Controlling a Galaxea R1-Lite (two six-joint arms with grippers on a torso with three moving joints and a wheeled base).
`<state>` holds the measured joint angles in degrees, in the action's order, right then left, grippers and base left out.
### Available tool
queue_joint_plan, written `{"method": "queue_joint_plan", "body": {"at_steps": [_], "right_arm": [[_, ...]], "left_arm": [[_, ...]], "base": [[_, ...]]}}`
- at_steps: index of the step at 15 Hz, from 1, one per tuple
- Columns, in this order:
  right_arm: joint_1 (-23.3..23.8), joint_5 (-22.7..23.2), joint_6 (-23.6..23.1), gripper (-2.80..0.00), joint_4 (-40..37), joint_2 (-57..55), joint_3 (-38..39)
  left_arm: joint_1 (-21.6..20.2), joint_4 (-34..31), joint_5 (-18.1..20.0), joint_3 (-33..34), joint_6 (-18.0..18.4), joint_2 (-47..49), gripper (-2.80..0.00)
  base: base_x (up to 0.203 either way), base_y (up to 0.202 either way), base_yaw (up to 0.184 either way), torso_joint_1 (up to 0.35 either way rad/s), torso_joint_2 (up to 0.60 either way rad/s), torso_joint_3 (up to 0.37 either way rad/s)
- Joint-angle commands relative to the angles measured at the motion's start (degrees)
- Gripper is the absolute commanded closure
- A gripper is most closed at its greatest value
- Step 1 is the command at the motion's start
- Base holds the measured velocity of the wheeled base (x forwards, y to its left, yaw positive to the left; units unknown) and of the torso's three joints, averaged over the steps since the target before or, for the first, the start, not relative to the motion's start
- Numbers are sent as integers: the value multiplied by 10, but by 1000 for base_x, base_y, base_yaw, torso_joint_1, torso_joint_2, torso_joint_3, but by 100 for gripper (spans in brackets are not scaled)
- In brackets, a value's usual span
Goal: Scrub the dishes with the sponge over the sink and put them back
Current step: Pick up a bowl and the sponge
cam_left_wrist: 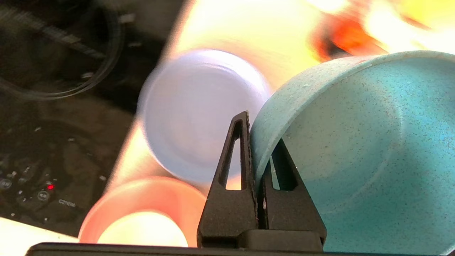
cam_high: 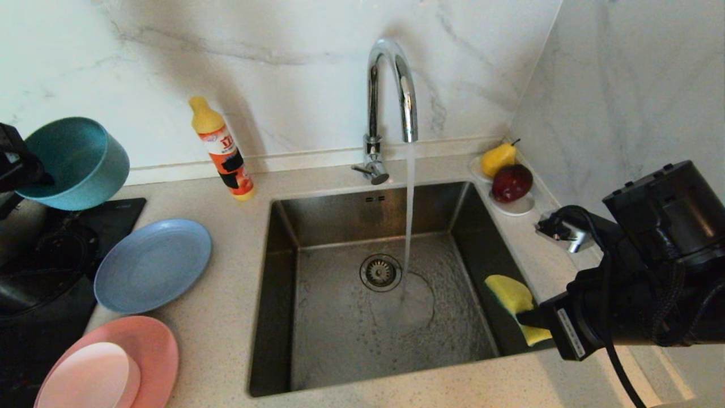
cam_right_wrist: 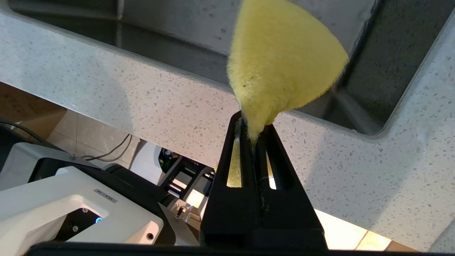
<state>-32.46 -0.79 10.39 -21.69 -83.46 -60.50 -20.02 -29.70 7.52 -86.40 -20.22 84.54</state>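
Left gripper (cam_left_wrist: 256, 142) was clamped on the rim of the teal bowl (cam_high: 76, 161), held tilted in the air above the stove, at the far left of the head view. Right gripper (cam_right_wrist: 253, 133) pinched the sponge (cam_high: 512, 300) (yellow foam squeezed thin between the jaws) at the sink's (cam_high: 283, 317) right edge. Faucet (cam_high: 391, 85) ran water into the basin. Blue plate (cam_high: 152, 265), pink plate (cam_high: 153, 351) and pale bowl (cam_high: 88, 377) sat on the counter left of the sink, the bowl on the pink plate.
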Motion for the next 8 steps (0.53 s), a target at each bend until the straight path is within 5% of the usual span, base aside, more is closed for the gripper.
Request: {"method": "queue_joint_plan", "body": {"at_steps": [1,5,8], "right_arm": [[-1,-1,1,0,-2,11,-1],[1,-1,1,0,-3,25,4],[1,-4,1,0,-2,43,1]], "left_arm": [[31,-24,23,-14,22,-81,0],[129,-58,41,-21,53,-113,0],[214,-104,46,-1,133,-104,0]], "base": [[0,0,0,0,0,0],[0,0,0,0,0,0],[0,0,0,0,0,0]]}}
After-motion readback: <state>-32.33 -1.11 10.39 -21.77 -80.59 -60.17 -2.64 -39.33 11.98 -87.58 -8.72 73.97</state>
